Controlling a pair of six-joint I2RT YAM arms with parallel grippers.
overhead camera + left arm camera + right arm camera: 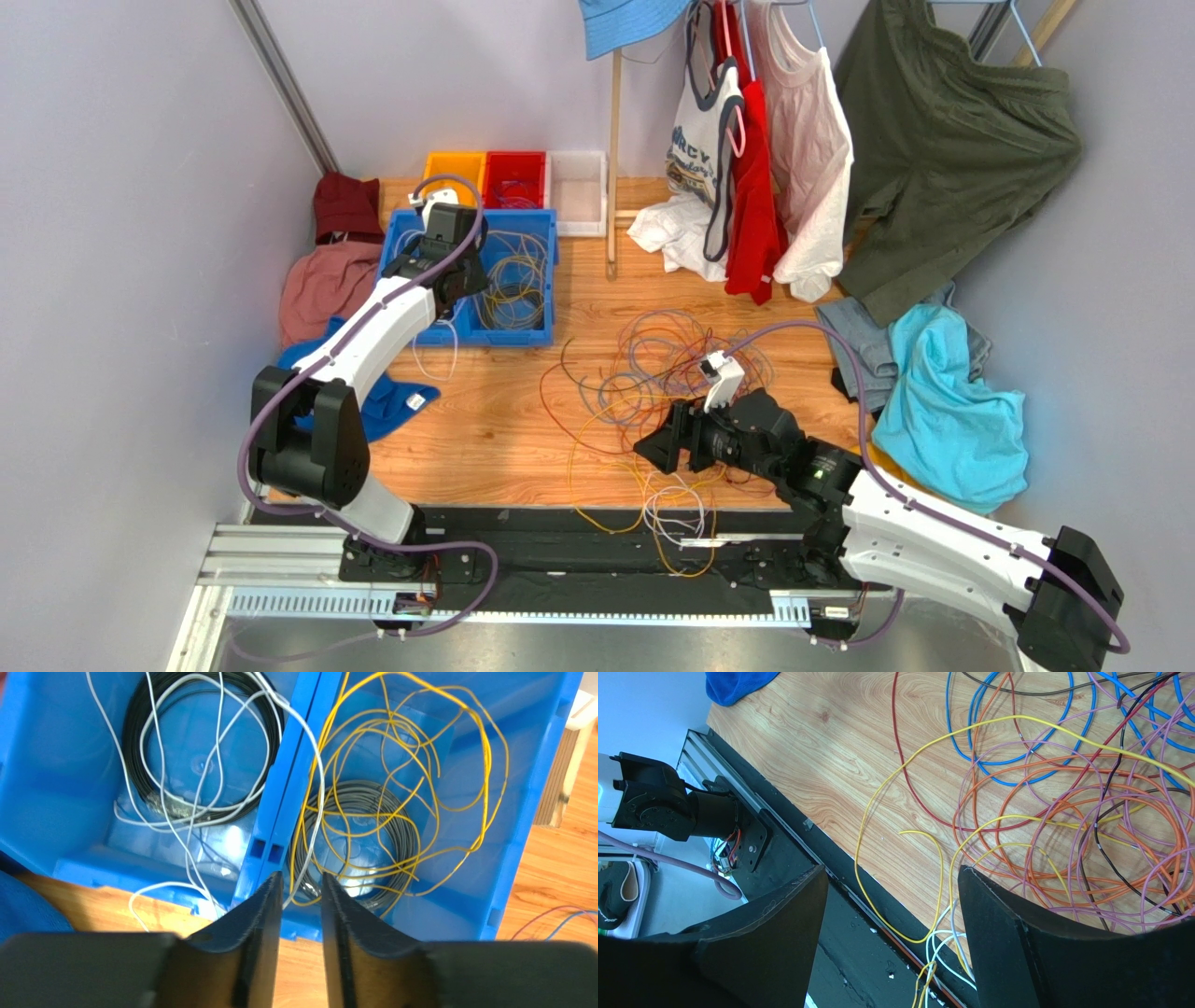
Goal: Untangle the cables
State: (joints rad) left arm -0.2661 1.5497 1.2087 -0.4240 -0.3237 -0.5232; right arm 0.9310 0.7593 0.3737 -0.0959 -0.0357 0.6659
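Left wrist view: my left pincer (302,882) hangs over the near edge of a blue bin (523,812). Its jaws are narrowly apart and clamped on nothing, and a white cable (314,777) runs down the bin's divider to the gap between them. Ahead to the right lies a loose yellow cable (449,749) around a grey coil (396,822); ahead to the left sits a black coil (133,742).

In the right wrist view, my right pincer (892,875) stands wide open and empty above the wooden table (829,763). The main tangle of cables (1081,833), orange, purple, blue, red and yellow, lies ahead and to its right. One yellow strand (857,861) loops beneath the gap between the fingers.
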